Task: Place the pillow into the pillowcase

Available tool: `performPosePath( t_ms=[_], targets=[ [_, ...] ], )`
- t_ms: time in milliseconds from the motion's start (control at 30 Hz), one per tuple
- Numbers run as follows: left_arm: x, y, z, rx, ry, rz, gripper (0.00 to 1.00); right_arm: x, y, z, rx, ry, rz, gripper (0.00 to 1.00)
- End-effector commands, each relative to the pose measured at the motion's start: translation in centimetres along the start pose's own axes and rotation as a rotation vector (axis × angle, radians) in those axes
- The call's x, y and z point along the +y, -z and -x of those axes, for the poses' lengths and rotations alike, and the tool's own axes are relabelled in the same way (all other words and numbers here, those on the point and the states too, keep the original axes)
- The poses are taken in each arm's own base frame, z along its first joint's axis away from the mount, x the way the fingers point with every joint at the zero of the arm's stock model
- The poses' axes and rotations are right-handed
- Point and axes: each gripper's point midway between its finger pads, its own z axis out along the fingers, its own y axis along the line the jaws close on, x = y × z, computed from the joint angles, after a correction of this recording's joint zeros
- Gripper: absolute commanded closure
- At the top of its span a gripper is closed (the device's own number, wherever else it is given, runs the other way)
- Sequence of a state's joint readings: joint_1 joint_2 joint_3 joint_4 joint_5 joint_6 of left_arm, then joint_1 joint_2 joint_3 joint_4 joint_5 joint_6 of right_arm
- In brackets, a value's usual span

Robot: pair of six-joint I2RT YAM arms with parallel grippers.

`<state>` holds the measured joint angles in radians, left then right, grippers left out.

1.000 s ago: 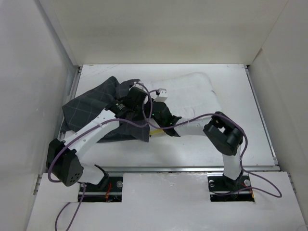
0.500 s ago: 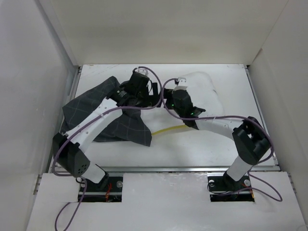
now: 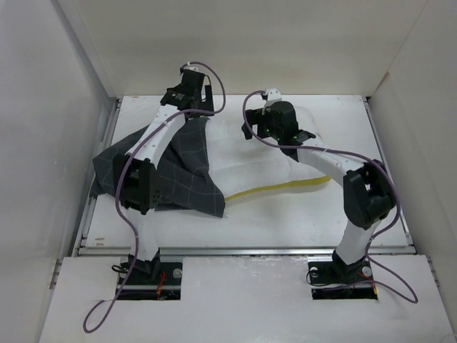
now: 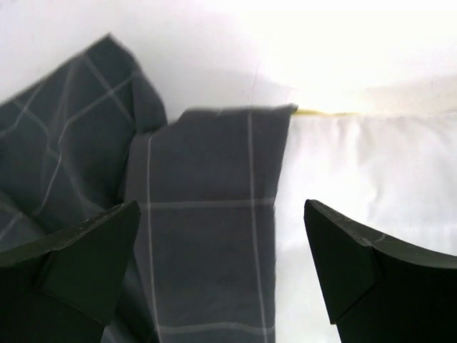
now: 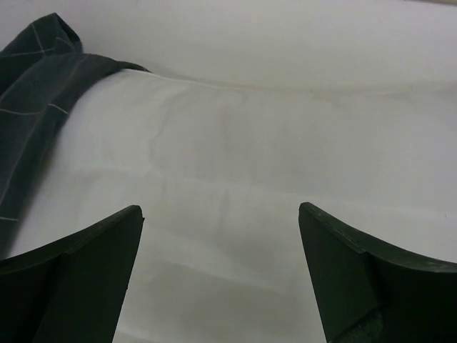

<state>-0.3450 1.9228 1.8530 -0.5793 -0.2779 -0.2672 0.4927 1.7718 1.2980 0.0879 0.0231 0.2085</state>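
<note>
Left wrist: your left claw (image 4: 221, 209) released, pillowcase (image 4: 200, 164) edge beneath it; right claw (image 5: 220, 209) released too; pillow (image 4: 357, 164) mostly uncovered, stuffing not yet done.

**Layout from above.** The pillow (image 3: 246, 156) lies on the table (image 3: 300, 218), reaching from the centre toward the far right corner. The pillowcase (image 3: 187, 179) lies to its left and spreads toward the table's left edge. The right part of the pillowcase rests over the pillow's left end. The left gripper (image 4: 221, 211) hangs over the far edge of the pillowcase where it meets the pillow, so the pillowcase is below and left of it and the pillow is to its right. The right gripper (image 5: 220, 209) hangs to the right of the left one, apart from it, over the far part of the pillow. The pillowcase is off to its left.
</note>
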Motion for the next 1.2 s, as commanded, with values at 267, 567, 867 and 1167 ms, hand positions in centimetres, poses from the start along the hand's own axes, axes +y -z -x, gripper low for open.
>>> performPosePath(
  t_ms=[267, 567, 867, 1167],
  targets=[
    [-1.2, -6.4, -2.5, 0.117, -0.189, 0.007, 0.12, 5.1, -4.3, 0.2, 0.010, 0.106, 0.270, 0.04],
    [-1.8, -8.2, -1.4, 0.108, -0.167, 0.036, 0.74, 8.5, -8.0, -8.7, 0.193, 0.170, 0.379, 0.16],
    [-1.7, -7.7, -0.4, 0.077, -0.158, 0.038, 1.00, 6.9, -7.0, -5.7, 0.029, 0.115, 0.259, 1.00],
    [1.6, -5.4, -0.3, 0.065, -0.167, 0.180, 0.05, 7.0, -6.6, -5.3, 0.031, 0.097, 0.257, 1.00]
  ],
)
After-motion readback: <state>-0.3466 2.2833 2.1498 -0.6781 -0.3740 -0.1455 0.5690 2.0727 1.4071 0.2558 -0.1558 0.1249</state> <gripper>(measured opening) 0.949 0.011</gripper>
